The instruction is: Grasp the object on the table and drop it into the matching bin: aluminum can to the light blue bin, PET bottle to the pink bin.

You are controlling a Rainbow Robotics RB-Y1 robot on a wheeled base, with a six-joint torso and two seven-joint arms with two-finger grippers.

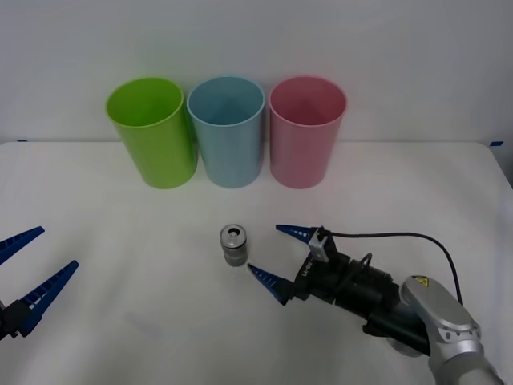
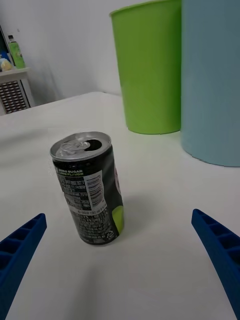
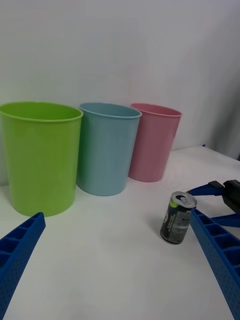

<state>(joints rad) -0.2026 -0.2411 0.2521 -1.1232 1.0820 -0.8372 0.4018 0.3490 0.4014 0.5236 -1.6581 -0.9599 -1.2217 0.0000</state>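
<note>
Plain white table [image 1: 120, 233] under a pale wall. Left of the aluminum can [image 1: 233, 245]: left gripper [image 1: 32, 269] parked, fingers spread, idle. Behind the can: lime green cup [image 1: 152, 132], light blue bin [image 1: 227, 131], pink bin [image 1: 306, 131], standing in a row for dropping. Just right of the upright can: right gripper [image 1: 272, 253], wide open, aimed to close around it.

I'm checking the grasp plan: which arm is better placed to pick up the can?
The right. The right gripper is open beside the aluminum can, fingers aimed at it and apart from it. The left gripper, also open, sits far off at the table's left edge.
</note>
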